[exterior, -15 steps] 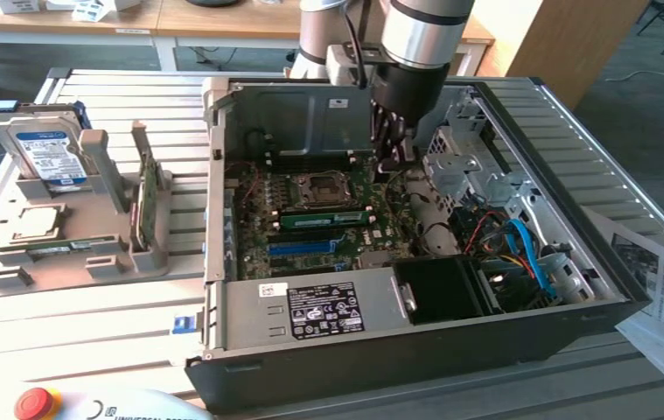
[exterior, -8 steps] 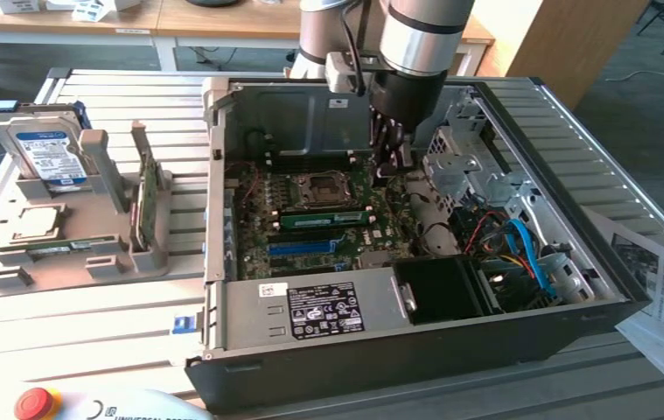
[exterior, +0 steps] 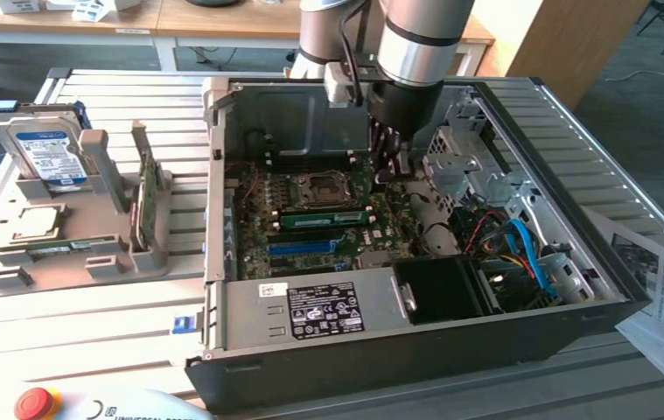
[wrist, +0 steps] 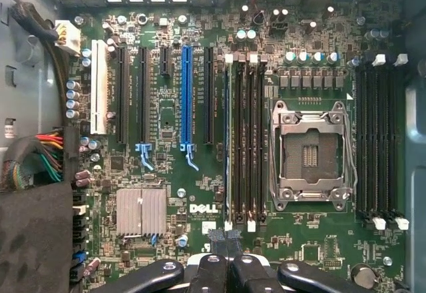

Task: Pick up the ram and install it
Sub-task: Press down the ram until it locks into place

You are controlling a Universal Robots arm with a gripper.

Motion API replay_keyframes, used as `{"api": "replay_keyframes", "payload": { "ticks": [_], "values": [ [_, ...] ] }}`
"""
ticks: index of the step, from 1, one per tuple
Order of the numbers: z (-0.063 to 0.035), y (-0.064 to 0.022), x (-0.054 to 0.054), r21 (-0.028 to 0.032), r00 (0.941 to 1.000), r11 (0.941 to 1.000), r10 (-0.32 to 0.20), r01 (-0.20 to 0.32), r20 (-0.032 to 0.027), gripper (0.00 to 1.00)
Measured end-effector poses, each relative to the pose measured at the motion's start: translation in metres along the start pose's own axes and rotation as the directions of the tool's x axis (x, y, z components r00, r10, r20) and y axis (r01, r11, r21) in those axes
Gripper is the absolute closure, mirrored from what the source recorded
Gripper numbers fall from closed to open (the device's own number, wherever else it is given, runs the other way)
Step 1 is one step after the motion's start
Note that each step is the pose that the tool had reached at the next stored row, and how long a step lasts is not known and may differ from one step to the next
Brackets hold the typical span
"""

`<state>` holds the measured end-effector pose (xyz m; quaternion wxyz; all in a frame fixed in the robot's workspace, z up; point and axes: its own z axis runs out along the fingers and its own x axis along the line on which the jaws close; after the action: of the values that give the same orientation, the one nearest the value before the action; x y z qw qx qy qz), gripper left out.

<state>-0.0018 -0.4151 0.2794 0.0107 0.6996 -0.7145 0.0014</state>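
Ram (exterior: 322, 219), long thin green circuit-board stick with dark chips: you see it on edge in slot of green motherboard (exterior: 264, 229), just beside metal CPU socket (exterior: 314, 186). Beyond, your black pincer (exterior: 390, 168) hangs closed, empty.

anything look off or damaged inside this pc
Nothing looks spilled, broken or askew. The one oddity is the processor socket, which sits bare with no cooler over it. The ram stands level in a slot beside it, and the shut tool holds nothing.
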Motion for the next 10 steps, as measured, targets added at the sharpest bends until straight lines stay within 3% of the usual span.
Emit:
{"api": "replay_keyframes", "payload": {
  "ticks": [10],
  "values": [
    [0.0139, -0.0002, 0.0, 0.0, 1.0, 1.0, 0.001, -0.001, 0.0001, 0.9]
  ]
}}
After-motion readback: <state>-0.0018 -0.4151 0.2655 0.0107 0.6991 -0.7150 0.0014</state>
